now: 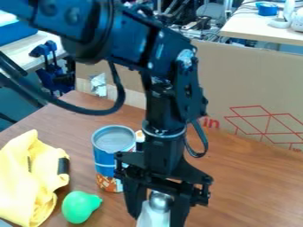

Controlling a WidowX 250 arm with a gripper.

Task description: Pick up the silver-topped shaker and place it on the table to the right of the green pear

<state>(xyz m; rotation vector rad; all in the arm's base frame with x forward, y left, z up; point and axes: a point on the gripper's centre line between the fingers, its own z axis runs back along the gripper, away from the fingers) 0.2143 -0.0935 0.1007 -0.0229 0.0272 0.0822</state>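
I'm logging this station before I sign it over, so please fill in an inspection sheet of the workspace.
Surface: brown wood-grain table.
Job's things: silver-topped pale object at the gripper, cut off by the picture's lower edge.
Clutter: yellow cloth item, green pear-shaped object beside it, and upright blue can with an orange lower part.
Gripper: black gripper pointing down around the silver-topped object; firmness of any hold cannot be told.
Cables: black cable looping left of the arm; smaller loop by the wrist.
Surroundings: cardboard panel with red line print behind; blue clamps at upper left.
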